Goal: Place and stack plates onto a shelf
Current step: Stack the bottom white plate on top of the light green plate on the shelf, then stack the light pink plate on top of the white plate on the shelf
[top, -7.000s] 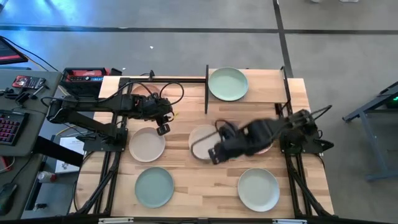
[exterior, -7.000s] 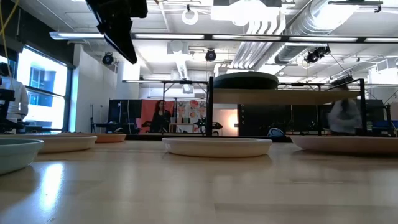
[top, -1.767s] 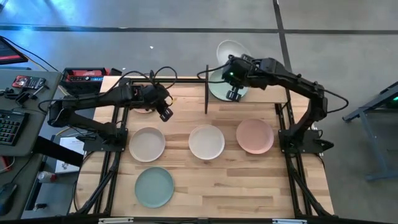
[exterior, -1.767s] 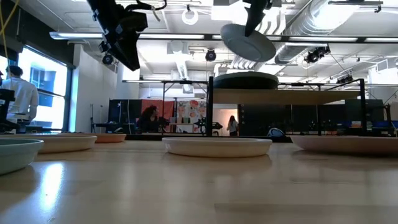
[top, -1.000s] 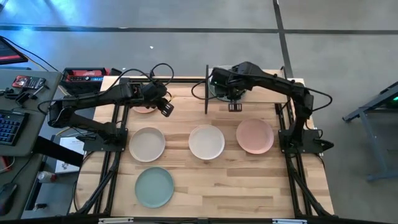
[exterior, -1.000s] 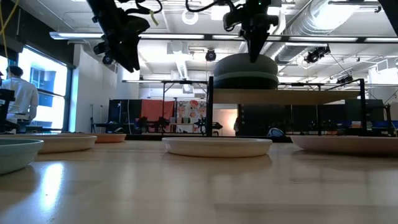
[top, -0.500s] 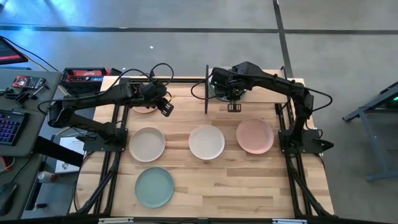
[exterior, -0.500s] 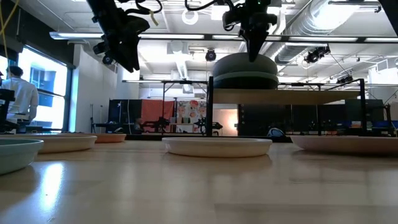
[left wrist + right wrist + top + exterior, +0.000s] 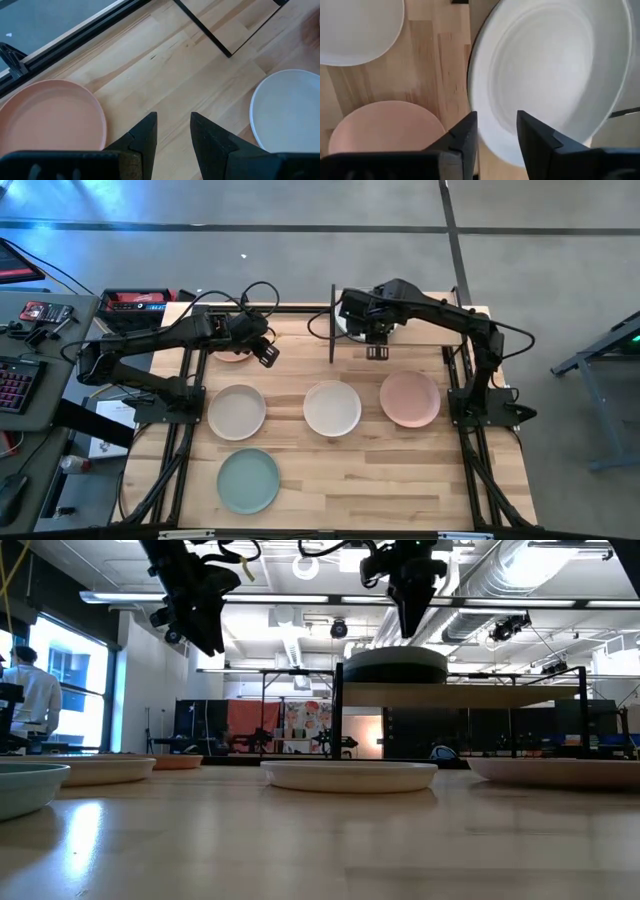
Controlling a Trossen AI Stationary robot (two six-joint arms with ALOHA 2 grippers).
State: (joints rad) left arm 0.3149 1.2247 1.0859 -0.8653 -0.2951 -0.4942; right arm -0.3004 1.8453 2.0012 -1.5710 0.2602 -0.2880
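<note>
Two plates [image 9: 395,667] are seen stacked on the shelf [image 9: 470,693] at twelve o'clock, beneath the right claw [image 9: 495,131], parted and empty. Five plates [image 9: 333,407] remain on the tabletop [image 9: 330,470]. At ten o'clock the left claw [image 9: 172,125] is held parted, empty.

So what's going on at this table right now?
The right gripper hangs open just above the stack of plates on the shelf, holding nothing. The left gripper hovers open near a pink plate at the table's back left. Four more plates, including a mint one, wait on the tabletop.
</note>
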